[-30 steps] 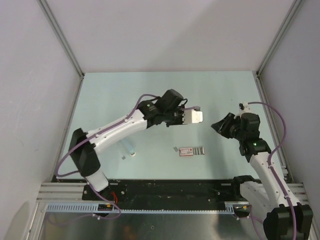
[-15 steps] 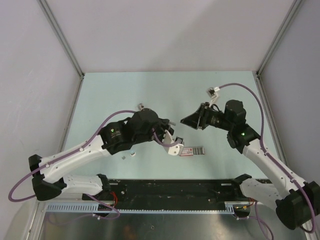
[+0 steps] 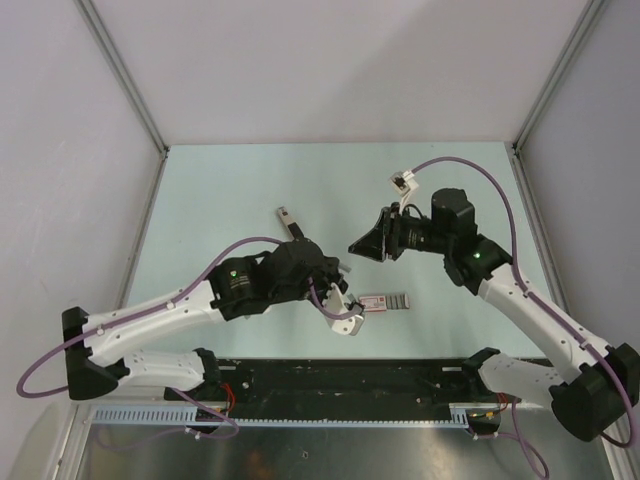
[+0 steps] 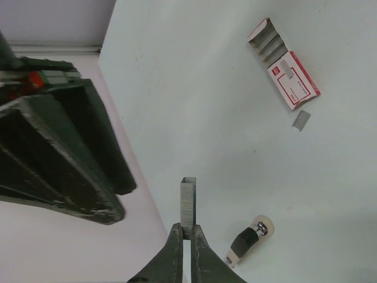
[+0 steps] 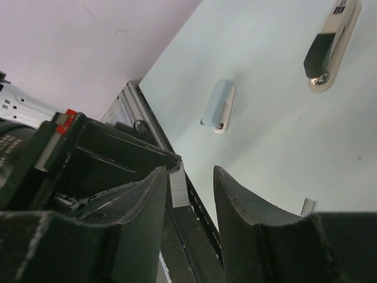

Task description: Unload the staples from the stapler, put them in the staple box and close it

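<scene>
Staples (image 4: 188, 203) pinched between left fingers (image 4: 172, 257); right fingers (image 5: 247, 206) parted; stapler (image 5: 330, 44) on table (image 4: 206, 88).

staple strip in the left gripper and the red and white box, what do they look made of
The staple strip, pinched in the left gripper, is most likely metal: silver-grey with a dull sheen and fine cross ribs. The box is probably thin card. It looks matte, is printed red on white, and its open end shows folded walls with grey strips inside.
</scene>
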You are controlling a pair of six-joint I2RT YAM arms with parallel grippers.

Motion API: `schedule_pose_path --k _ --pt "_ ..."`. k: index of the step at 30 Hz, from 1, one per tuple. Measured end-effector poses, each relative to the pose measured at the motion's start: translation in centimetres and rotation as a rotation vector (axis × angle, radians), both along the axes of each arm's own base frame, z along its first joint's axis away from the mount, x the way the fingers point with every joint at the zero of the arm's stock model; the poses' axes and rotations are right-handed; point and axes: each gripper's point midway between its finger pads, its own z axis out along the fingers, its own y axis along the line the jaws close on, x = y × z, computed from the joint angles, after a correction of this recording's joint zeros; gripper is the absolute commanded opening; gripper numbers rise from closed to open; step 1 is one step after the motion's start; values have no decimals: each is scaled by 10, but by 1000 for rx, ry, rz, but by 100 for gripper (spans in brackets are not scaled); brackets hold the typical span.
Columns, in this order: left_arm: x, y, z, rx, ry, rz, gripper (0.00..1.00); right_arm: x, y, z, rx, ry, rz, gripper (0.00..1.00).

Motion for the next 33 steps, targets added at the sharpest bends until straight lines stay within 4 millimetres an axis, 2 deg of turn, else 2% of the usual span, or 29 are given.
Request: schedule_pose_path --k 8,12,33 --pt "-7 4 9 -28 -35 -47 0 -17 10 -29 -74 81 114 43" --pt "-12 8 8 -26 -48 -76 0 -24 12 -35 -85 102 155 43" --pt "-20 7 -3 3 -49 -120 0 -40 24 -35 -73 119 245 37"
